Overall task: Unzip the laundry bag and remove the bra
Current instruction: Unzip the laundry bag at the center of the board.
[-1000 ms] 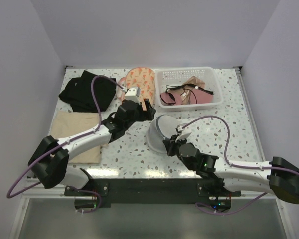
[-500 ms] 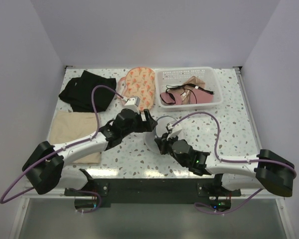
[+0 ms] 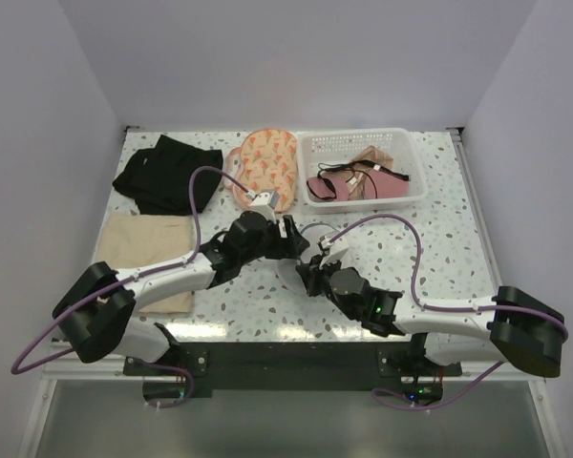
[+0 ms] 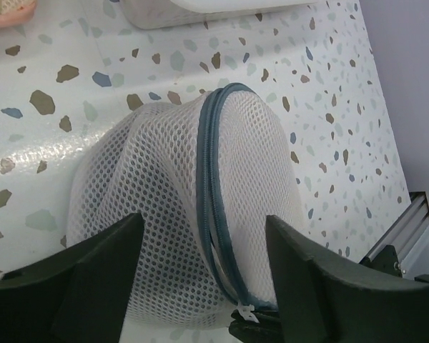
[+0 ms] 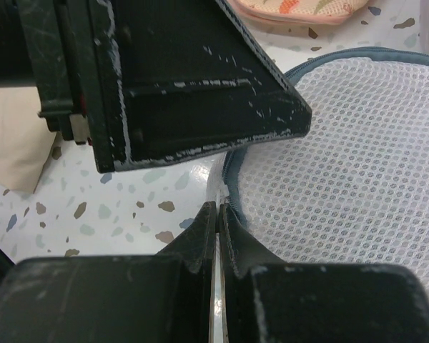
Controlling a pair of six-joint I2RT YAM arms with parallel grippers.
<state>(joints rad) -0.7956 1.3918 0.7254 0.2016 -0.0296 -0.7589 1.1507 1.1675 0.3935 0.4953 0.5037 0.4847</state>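
Straddling the laundry bag [image 4: 164, 214], the left gripper [image 4: 204, 223] hangs over it with jaws spread wide, one finger to each side of the mesh dome. It grips nothing.

- The bag is white mesh and domed. It sits on the table [image 3: 439, 239] near the middle, slightly toward the near edge, between the two grippers.
- A blue-grey zipper [image 4: 213, 179] runs over the top of the dome and is closed along the stretch seen. A small white pull [image 4: 243, 312] shows at its near end.
- What is inside cannot be made out through the mesh.
- The right gripper [image 5: 218, 207] is clenched tight, its tips at the zipper edge on the bag's near side. Cannot tell whether it pinches the pull.
- A white basket [image 3: 358, 135] stands at the far edge, right of centre, with pink and beige strappy garments [image 3: 358, 181] inside.
- An orange patterned piece [image 3: 265, 162] lies just left of the basket.
- A black garment [image 3: 167, 172] lies at the far left corner.
- A beige cloth [image 3: 143, 248] lies along the left edge, partly under the left arm.
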